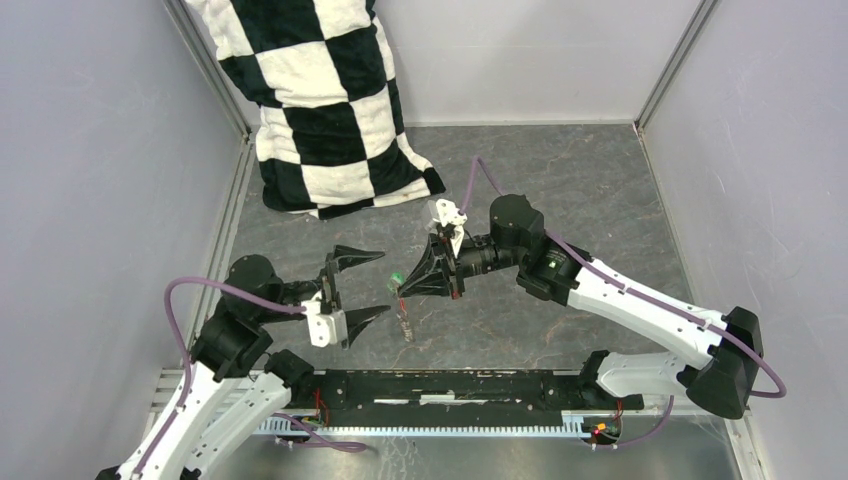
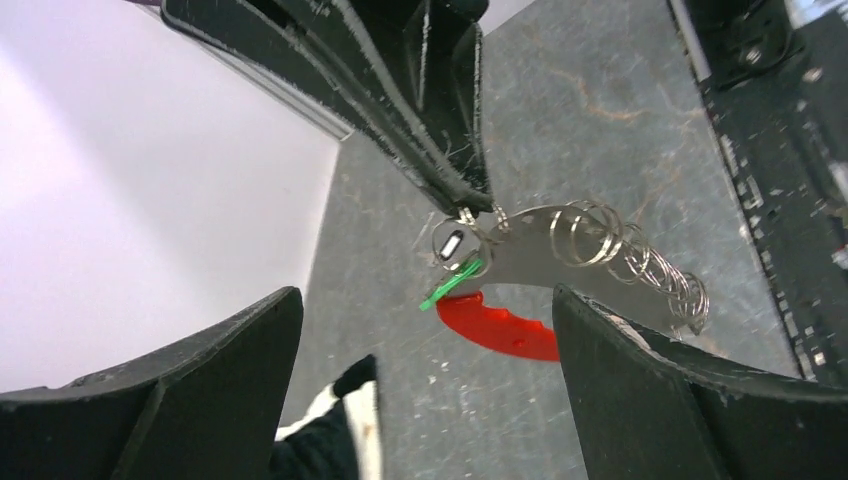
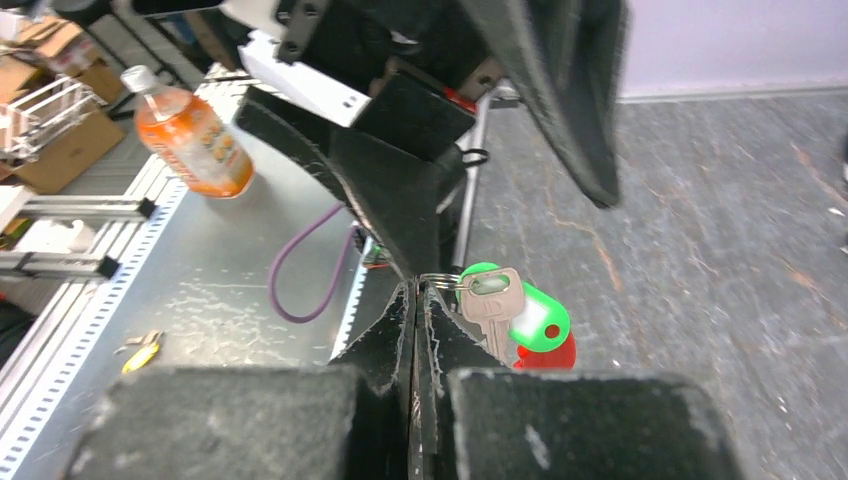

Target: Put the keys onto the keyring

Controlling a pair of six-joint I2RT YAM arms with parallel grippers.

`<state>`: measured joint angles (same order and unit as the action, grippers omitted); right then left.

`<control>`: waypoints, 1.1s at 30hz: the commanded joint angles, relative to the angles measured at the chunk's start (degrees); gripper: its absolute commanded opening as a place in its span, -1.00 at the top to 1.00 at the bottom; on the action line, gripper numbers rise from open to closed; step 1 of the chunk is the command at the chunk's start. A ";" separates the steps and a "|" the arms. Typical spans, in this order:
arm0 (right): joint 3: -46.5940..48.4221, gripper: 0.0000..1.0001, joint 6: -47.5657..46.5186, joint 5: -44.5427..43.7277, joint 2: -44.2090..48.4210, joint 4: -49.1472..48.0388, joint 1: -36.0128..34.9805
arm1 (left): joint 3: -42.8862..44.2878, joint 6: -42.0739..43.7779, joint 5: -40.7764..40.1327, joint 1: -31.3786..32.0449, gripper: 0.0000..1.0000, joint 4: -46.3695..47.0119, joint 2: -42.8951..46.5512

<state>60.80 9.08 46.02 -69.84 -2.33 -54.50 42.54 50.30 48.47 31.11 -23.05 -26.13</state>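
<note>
My right gripper (image 1: 401, 290) (image 3: 415, 292) is shut on the thin ring of the keyring (image 3: 441, 277), holding it above the table. A silver key (image 3: 489, 305) with a bright green tag (image 3: 535, 318) (image 1: 397, 277) hangs from that ring, with the red plastic piece (image 3: 552, 356) (image 2: 500, 326) behind it. A curved metal strip with a chain of small rings (image 2: 625, 255) dangles below (image 1: 406, 326). My left gripper (image 1: 386, 282) (image 2: 425, 297) stands wide open just left of the keyring, a finger on either side, touching nothing.
A black-and-white checkered cloth (image 1: 320, 100) lies at the back left, its corner beyond my left gripper (image 2: 335, 425). Grey walls enclose the table on three sides. An orange bottle (image 3: 190, 135) stands beyond the near rail.
</note>
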 commanded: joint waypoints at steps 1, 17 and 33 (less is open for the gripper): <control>-0.34 1.00 2.23 8.63 0.96 -6.83 0.18 | 2.10 -10.35 4.25 0.20 -1.00 1.66 -3.56; 1.59 1.00 -1.61 6.30 0.33 0.02 0.36 | 8.95 2.99 15.28 0.18 0.07 -12.27 -10.13; 3.11 1.00 -2.20 5.33 -0.29 2.01 1.02 | 10.74 16.80 13.90 0.18 0.72 -21.16 -11.92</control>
<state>60.58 7.62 52.38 -70.22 1.08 -54.06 51.07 60.42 61.82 31.27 -42.17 -38.46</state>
